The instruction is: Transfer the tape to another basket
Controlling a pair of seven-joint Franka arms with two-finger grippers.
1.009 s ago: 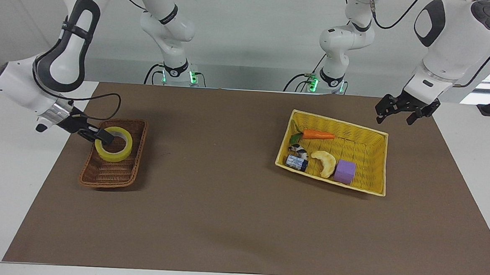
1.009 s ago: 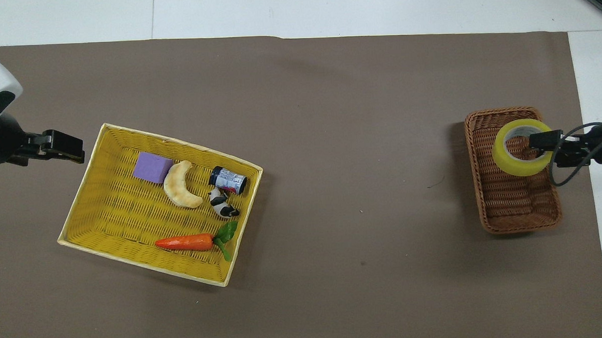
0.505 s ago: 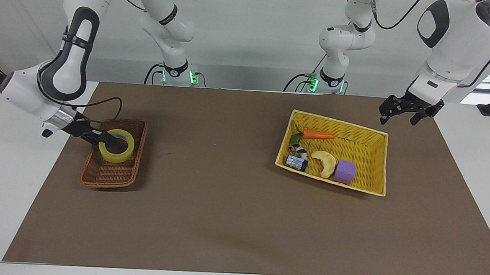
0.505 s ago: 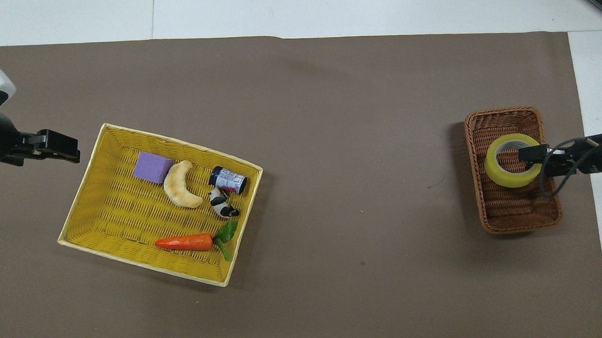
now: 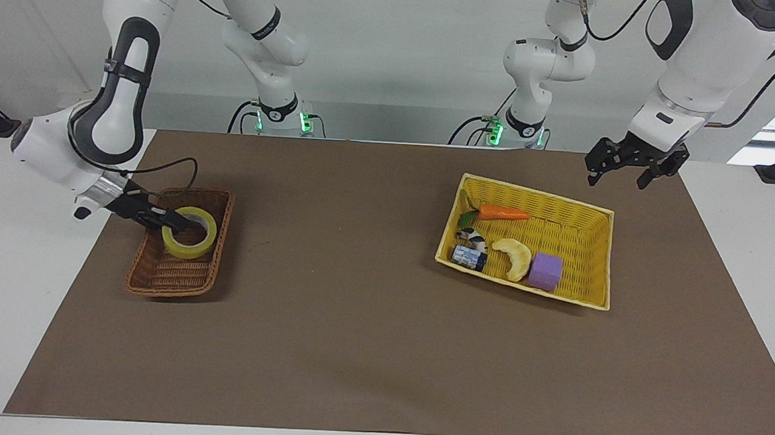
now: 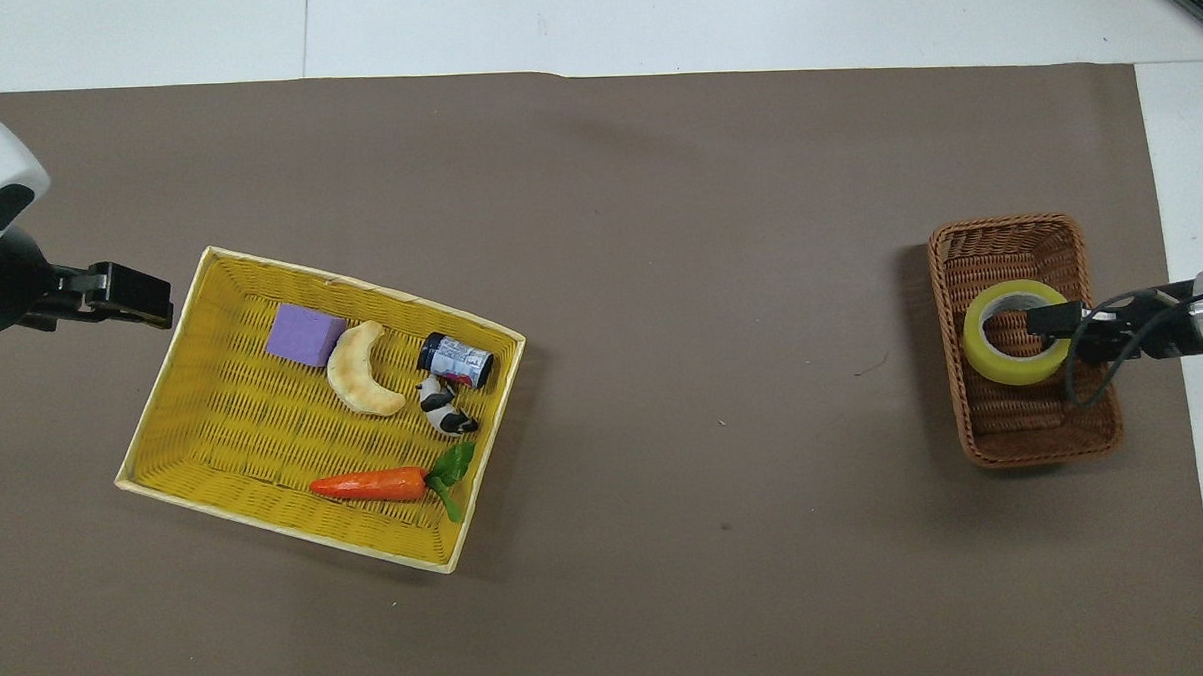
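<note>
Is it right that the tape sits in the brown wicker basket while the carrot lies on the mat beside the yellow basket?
Not quite. The tape is in the brown wicker basket, but the carrot lies inside the yellow basket, as the overhead view shows.

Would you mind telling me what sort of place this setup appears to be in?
Probably a robotics lab: two white arms stand at a table covered by a brown mat, with toy items such as a carrot in a yellow basket, and plain walls around.

Robot lab: two bench-mounted arms (image 5: 264,45)
</note>
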